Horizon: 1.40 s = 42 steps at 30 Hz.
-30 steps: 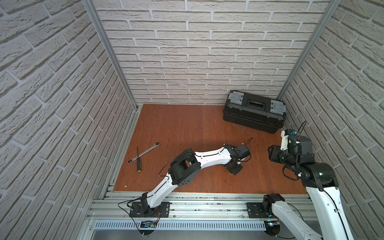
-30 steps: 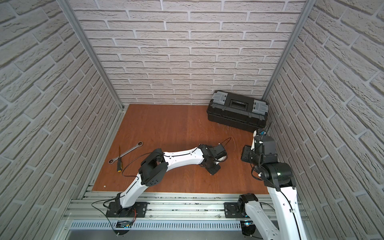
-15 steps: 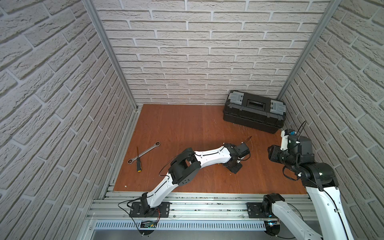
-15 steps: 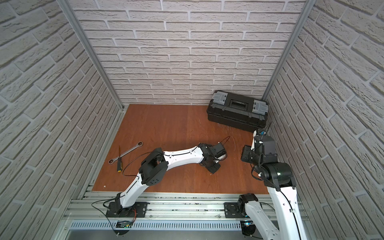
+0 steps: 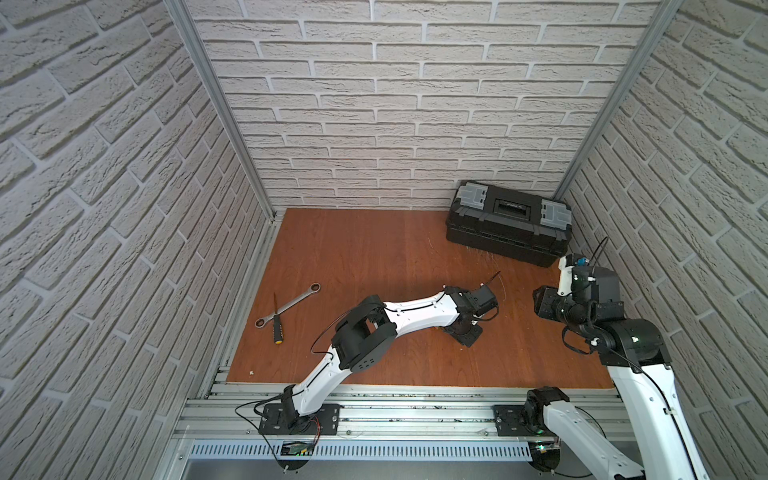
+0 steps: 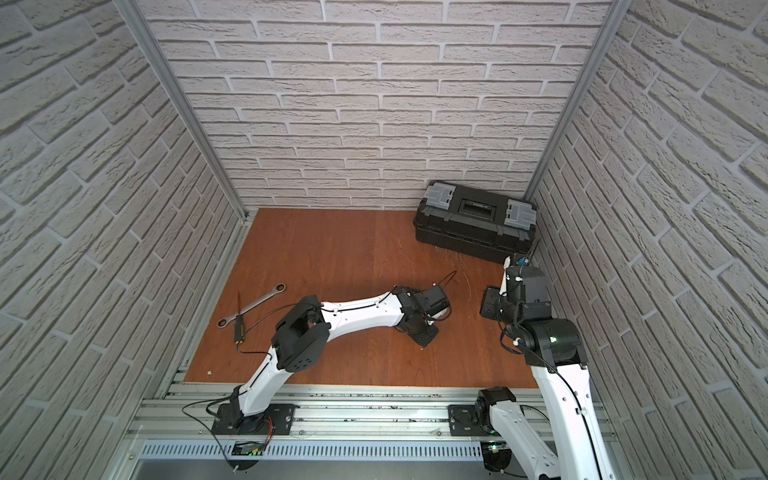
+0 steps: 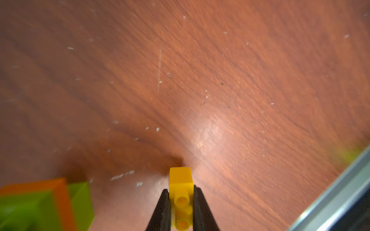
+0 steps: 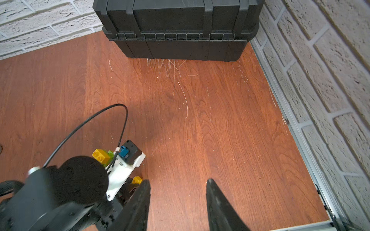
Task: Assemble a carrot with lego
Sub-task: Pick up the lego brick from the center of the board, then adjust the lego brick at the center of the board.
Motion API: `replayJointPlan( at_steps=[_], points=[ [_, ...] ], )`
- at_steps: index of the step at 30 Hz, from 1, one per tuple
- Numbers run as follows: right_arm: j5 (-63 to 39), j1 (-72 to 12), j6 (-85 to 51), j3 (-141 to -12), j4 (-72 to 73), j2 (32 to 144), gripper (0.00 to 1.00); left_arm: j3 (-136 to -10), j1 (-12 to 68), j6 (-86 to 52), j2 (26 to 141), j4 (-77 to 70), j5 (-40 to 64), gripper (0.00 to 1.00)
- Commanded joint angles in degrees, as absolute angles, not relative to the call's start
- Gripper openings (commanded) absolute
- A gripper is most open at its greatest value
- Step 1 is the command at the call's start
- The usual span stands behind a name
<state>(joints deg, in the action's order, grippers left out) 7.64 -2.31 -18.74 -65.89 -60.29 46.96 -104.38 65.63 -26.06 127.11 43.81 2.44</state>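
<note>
Left fingers (image 7: pixel 161 210) clamped on yellow brick (image 7: pixel 181 178), studs facing wrist; carrot (image 7: pixel 30 208) lies just beside them; right fingers (image 8: pixel 140 200) apart, empty, farther off

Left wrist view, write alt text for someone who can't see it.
The left gripper pinches a small yellow brick over the reddish wooden table. A blurred lime green and orange brick stack sits nearby.

White brick-pattern walls (image 5: pixel 395 104) on three sides, reddish wood-grain floor (image 5: pixel 374 257), perhaps laminate, aluminium posts (image 5: pixel 216 112) in the corners
</note>
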Motion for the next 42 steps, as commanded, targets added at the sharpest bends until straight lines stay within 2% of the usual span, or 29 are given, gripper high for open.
replayJointPlan(
  at_steps=[1, 4, 12, 15, 20, 24, 29, 37, 42],
  points=[
    [5.47, -1.67, -15.82, -65.70, -54.56, 50.83, 0.48, -102.35, 65.22, -28.92, 117.56, 41.64, -0.66, 0.00],
    [1.57, -1.09, -13.90, -67.76, -53.13, 56.45, 0.48, -98.31, 65.26, -31.34, 110.14, 41.03, -4.25, 0.00],
    [-25.04, -0.42, -18.08, -75.08, -44.74, 77.92, 0.48, -83.91, 65.01, -40.05, 88.24, 42.99, -15.76, 0.00],
    [-29.48, -2.14, -18.64, -80.31, -45.05, 87.02, 0.48, -80.29, 64.19, -44.74, 82.85, 44.98, -17.92, 0.00],
    [-29.79, -7.85, -15.94, -85.92, -48.01, 96.57, 0.48, -74.04, 63.11, -51.71, 77.08, 43.21, -19.34, 0.00],
    [-32.42, -10.18, -16.74, -84.41, -46.50, 101.23, 0.48, -69.91, 62.49, -56.35, 74.22, 40.65, -20.05, 0.00],
    [-31.11, -14.69, -14.17, -84.52, -48.48, 106.54, 0.48, -68.90, 62.39, -59.28, 74.58, 41.11, -20.48, 0.00],
    [-29.03, -16.53, -16.35, -80.45, -46.56, 109.38, 0.48, -69.12, 62.36, -60.93, 75.84, 40.20, -20.15, 0.00],
    [-25.63, -16.88, -18.20, -78.64, -46.16, 109.63, 0.43, -68.63, 62.36, -61.87, 75.92, 39.75, -20.39, 0.00]
  ],
)
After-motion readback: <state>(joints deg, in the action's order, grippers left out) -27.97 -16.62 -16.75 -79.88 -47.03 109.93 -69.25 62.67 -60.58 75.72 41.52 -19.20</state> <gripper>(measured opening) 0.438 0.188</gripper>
